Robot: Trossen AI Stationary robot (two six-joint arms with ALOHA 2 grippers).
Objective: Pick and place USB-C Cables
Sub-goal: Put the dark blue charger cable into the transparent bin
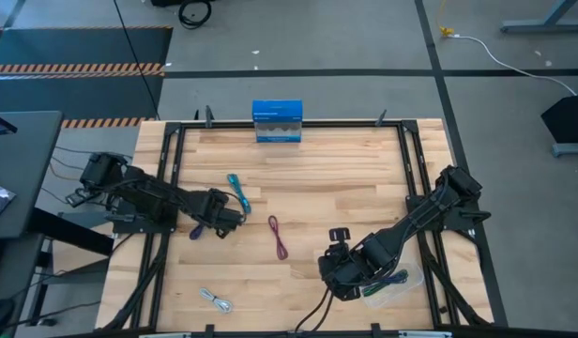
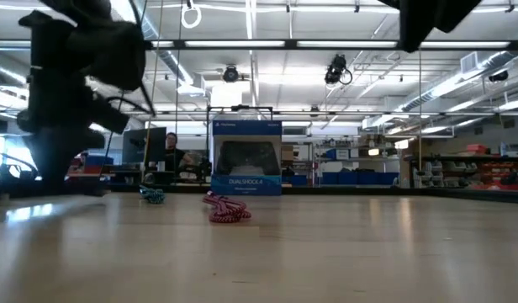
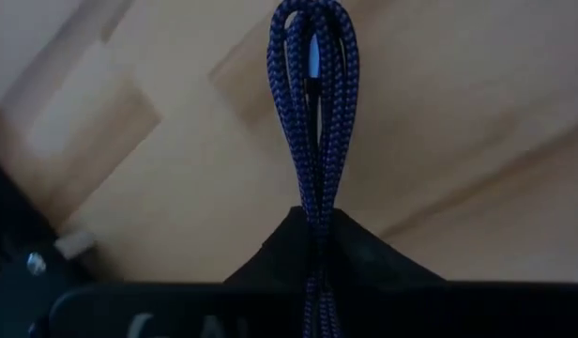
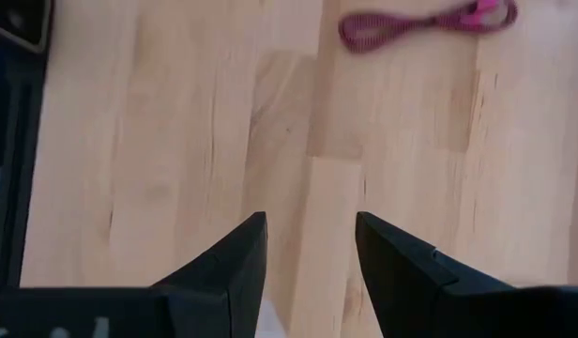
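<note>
While your left gripper (image 3: 312,246) is clamped on the dark purple cable (image 3: 312,113), the looped bundle sticks out past the fingertips above bare wood; from above you find that gripper over the left-centre of the table (image 1: 364,169), with the teal cable (image 1: 237,191) lying just beside it toward the blue box (image 1: 277,121). Your right gripper (image 4: 311,246) holds nothing, its fingers (image 4: 242,258) spread apart over the boards near the table's front right, next to the clear tray (image 1: 413,279), where the green cable (image 1: 387,282) lies. Look between the two arms and you see the maroon cable (image 1: 278,237) stretched on the wood. Your white-grey cable (image 1: 215,300) sits apart by the front-left edge.
</note>
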